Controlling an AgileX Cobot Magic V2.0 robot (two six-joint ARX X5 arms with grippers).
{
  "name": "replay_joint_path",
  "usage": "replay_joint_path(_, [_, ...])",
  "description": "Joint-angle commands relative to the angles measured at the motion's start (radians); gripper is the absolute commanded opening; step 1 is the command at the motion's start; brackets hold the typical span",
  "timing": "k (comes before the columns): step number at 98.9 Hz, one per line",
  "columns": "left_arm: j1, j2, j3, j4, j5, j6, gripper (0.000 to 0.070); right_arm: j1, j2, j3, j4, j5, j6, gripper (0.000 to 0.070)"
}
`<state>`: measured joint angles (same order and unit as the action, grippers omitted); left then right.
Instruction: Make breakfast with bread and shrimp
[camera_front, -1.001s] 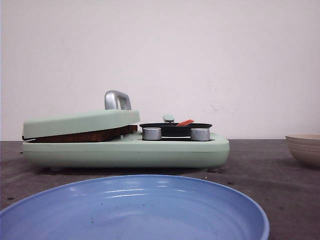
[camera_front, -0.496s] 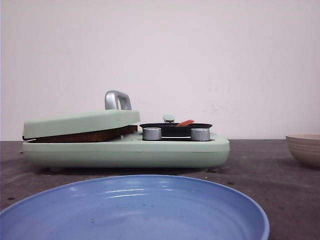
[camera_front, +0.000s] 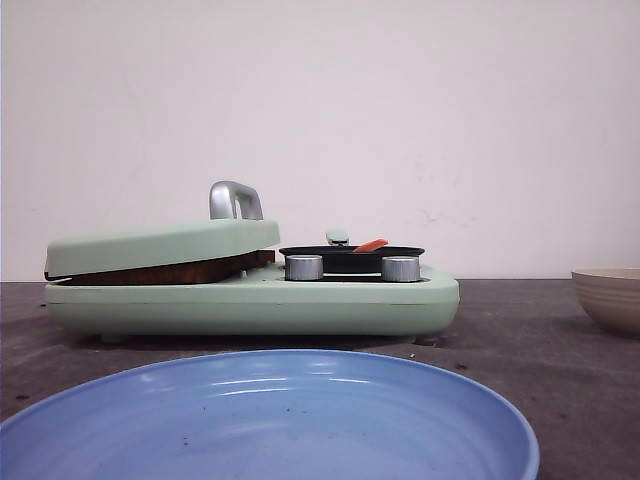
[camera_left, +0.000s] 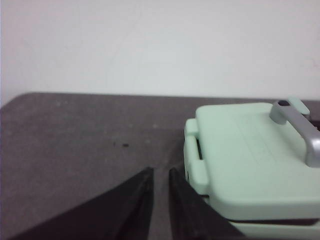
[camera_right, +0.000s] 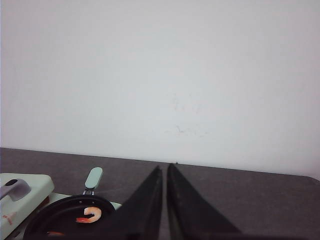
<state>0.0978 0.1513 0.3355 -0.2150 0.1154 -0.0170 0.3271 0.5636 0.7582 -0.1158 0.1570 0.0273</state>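
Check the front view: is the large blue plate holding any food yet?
No: the large blue plate shows only bare glaze, while the small orange-red shrimp lies in the black pan.

Breakfast maker (camera_front: 250, 290) blocks mid-desk; blue plate (camera_front: 270, 420) occupies the near edge; bowl (camera_front: 608, 296) stands right; desk (camera_left: 75, 135) left of it lies open.

The breakfast maker (camera_front: 250, 300) stands on the surface (camera_front: 520, 340) at centre, behind the plate (camera_front: 270, 420), which lies nearest. Its lid (camera_front: 160, 245) covers the left half, with the bread (camera_front: 170, 272) sandwiched beneath it. The pan (camera_front: 350, 257) sits on the right half and holds the shrimp (camera_front: 371, 245). The bowl (camera_front: 608, 295) stands at far right, well apart from the breakfast maker.
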Motion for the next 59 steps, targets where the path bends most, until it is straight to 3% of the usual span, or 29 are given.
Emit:
replay_joint_path(1, [0.002, -0.027, -0.046, 0.042, -0.007, -0.015, 0.0, 0.005, 0.003, 0.004, 0.011, 0.001, -0.002, 0.0005])
replay_joint_path(29, [-0.018, -0.132, -0.205, 0.047, -0.011, -0.109, 0.0, 0.005, 0.003, 0.004, 0.011, 0.001, -0.002, 0.0006])
replay_joint_path(54, [-0.071, -0.148, -0.302, 0.049, -0.028, -0.119, 0.0, 0.005, 0.003, 0.004, 0.011, 0.001, -0.002, 0.0006])
replay_joint_path(55, [-0.078, -0.148, -0.322, 0.023, -0.09, -0.124, 0.0, 0.005, 0.003, 0.004, 0.011, 0.001, -0.002, 0.0006])
replay_joint_path(59, [-0.078, -0.148, -0.322, 0.021, -0.112, -0.117, 0.0, 0.005, 0.003, 0.004, 0.011, 0.001, -0.002, 0.0006])
